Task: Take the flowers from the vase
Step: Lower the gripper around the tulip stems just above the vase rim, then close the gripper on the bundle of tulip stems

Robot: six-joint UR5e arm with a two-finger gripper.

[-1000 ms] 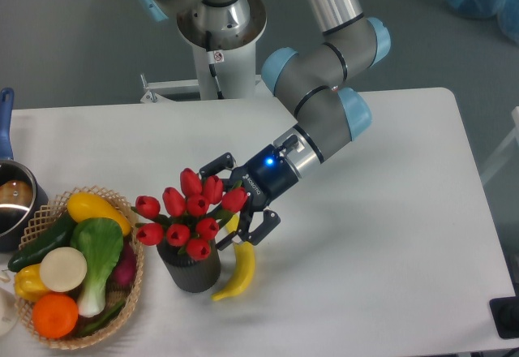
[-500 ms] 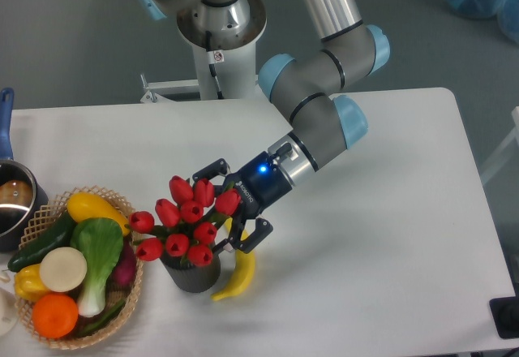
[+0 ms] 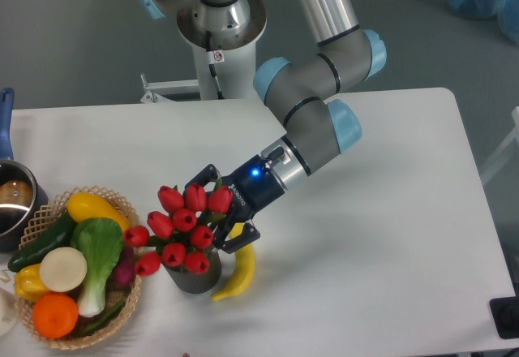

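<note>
Where basket [image 3: 130, 292] sits, white table [image 3: 381, 235]

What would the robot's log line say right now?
hand: around flowers, grip unclear | flowers: in vase | banana: beside vase

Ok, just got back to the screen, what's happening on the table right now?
The arm has its gripper at the right side of the flowers, fingers spread around the bunch, not yet visibly clamped. The tulips sit in the vase near the front of the table. A banana lies against the vase's right side, just under the gripper. To the left is a basket of vegetables, and a pot at the table's left edge.
</note>
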